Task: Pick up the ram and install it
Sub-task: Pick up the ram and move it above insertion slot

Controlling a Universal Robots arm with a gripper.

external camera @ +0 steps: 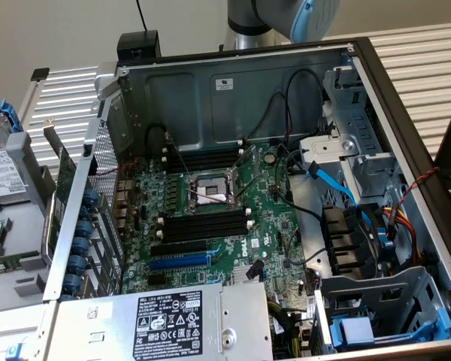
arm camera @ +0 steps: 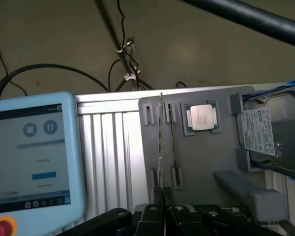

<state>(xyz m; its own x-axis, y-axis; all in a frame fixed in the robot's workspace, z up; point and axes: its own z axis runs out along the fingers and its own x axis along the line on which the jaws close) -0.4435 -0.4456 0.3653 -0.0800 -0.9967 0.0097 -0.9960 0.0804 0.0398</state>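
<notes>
Over the grey parts tray [arm camera: 211,152], the gripper [arm camera: 161,195] has its jaws pinched shut on the ram [arm camera: 160,142], seen edge-on as a thin pale line. The ram's long axis runs straight out from the fingertips, away from the wrist, in line with the tray's holder clips [arm camera: 148,114]. Whether it sits in them or hangs clear cannot be told. A processor chip [arm camera: 201,118] lies just beside it on the tray, with a hard drive [arm camera: 273,130] beyond that. At the centre of the exterior frame, the open computer case [external camera: 233,83] shows black memory slots [external camera: 203,226] on the motherboard [external camera: 278,226]. Their length runs across the frame from left to right, well apart from the tray at the frame's left edge.
</notes>
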